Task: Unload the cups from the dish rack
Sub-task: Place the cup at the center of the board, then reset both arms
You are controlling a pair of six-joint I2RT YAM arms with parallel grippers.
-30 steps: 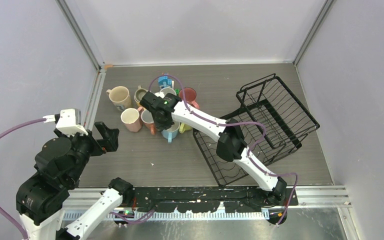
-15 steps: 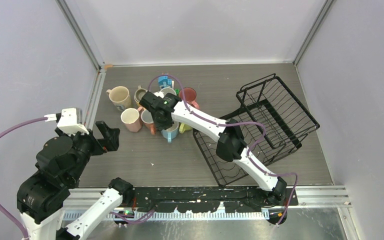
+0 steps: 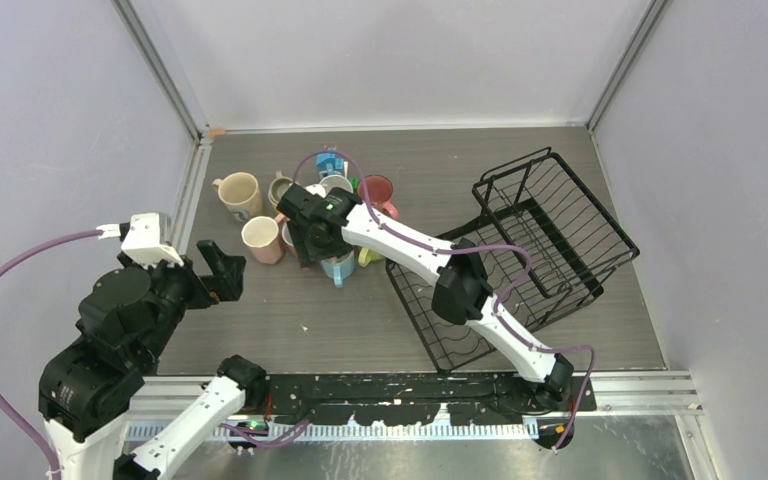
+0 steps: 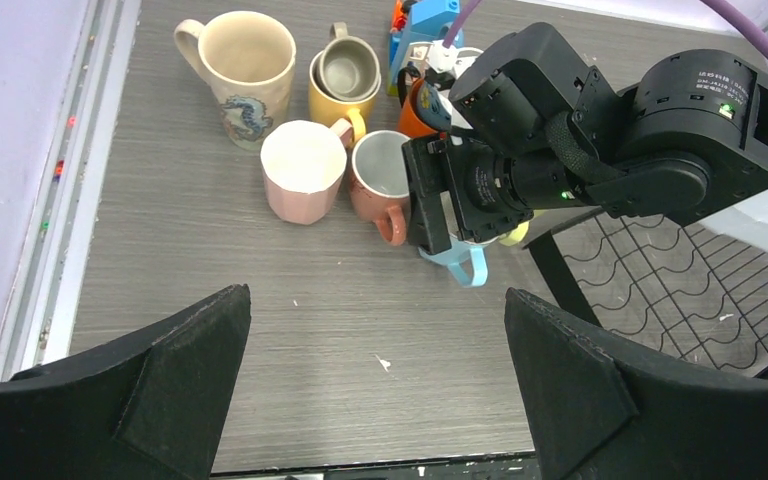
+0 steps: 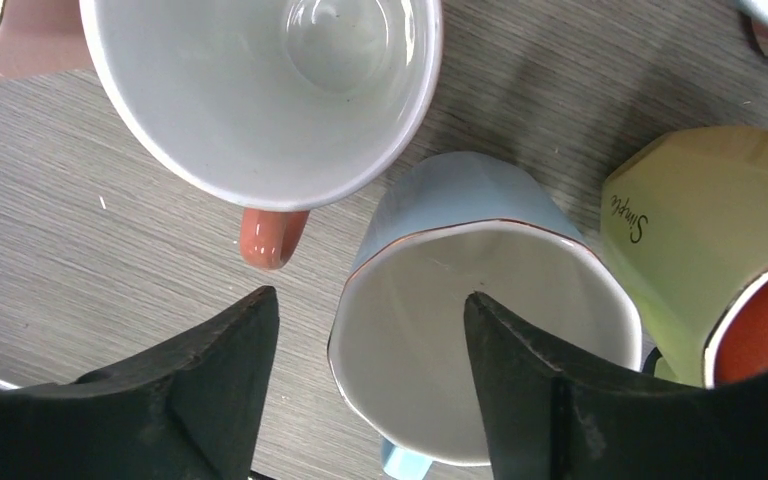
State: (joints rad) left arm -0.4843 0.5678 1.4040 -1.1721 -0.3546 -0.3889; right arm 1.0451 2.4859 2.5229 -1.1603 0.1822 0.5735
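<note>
Several cups stand grouped on the table at the far left-centre: a cream one (image 3: 240,192), a pink one (image 3: 260,238), a terracotta one (image 4: 380,175), a lime one (image 5: 700,220) and a light blue one (image 5: 430,330). My right gripper (image 5: 368,300) hangs open over the light blue cup (image 3: 340,268), whose left wall stands between the jaws, touching neither. One finger is outside the cup and the other over its mouth. The black wire dish rack (image 3: 550,215) at the right shows no cups. My left gripper (image 4: 375,295) is open over bare table near the front left.
A small blue toy house (image 3: 328,160) stands behind the cups. A yellow cup (image 4: 345,85) holds a smaller grey one. The right arm stretches from the rack's near corner (image 4: 680,290) across to the cups. Walls close in the table on three sides.
My right gripper's jaws have spread apart from the light blue cup's wall, letting it go where it stands. The left arm has shifted slightly to the right.
</note>
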